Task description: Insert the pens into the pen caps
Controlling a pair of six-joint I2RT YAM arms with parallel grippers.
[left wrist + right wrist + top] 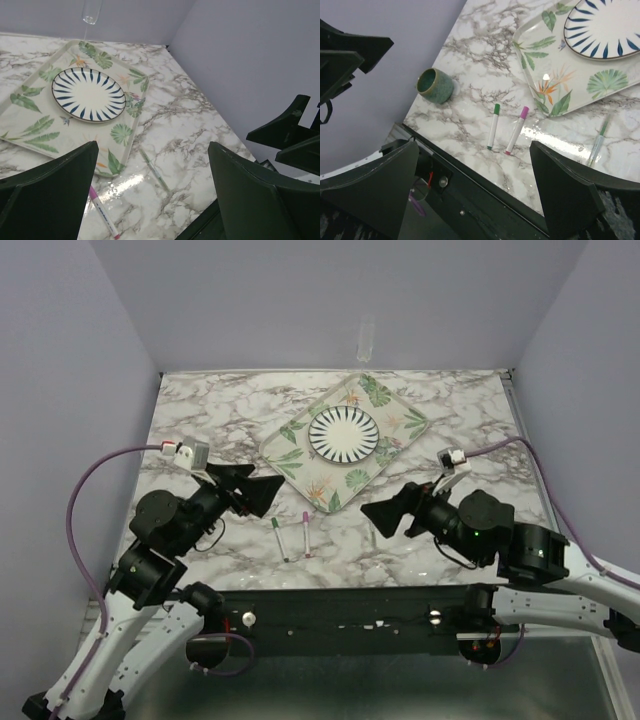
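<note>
Left gripper [265, 481] and right gripper [371, 519] gape wide flanking green pen [279, 538] and pink pen [305, 534], barrel print illegible.

A green-tipped pen [279, 540] and a pink-tipped pen [305, 535] lie side by side on the table [200, 410], a slim green pen [597, 142] apart.

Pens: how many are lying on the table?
3. The green pen and pink pen lie side by side near the front edge; a third pen, paler, lies right of them by the tray. Others may be hidden.
</note>
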